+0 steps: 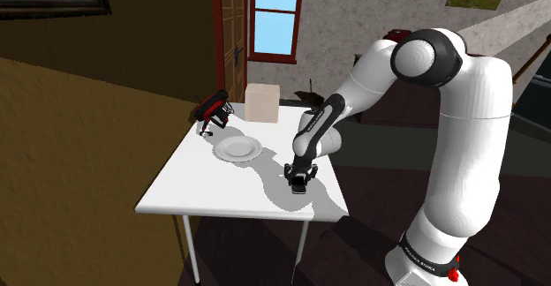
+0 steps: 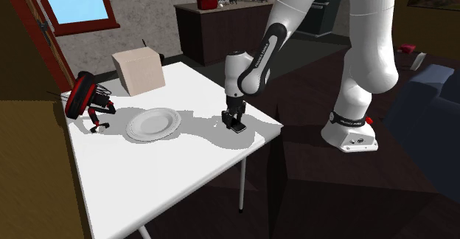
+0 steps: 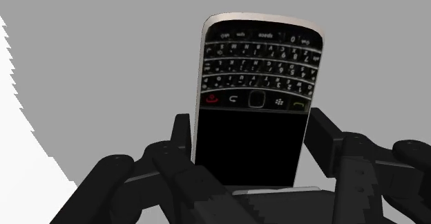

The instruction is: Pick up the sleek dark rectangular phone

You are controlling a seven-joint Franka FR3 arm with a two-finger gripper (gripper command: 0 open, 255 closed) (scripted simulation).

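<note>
The phone is a dark rectangular handset with a silver rim, a small keypad and a black screen. It lies flat on the white table, close to the edge at the shoulder view's right. My black gripper has come straight down over it, with one finger open beside each long side of the screen half. The keypad half sticks out beyond the fingertips. In the shoulder view the gripper is down at the tabletop. In the second exterior view the gripper covers most of the phone.
A white plate lies mid-table, a short way from the gripper. A beige box stands at the far edge. A red and black object sits at the far corner. The table edge runs right beside the phone.
</note>
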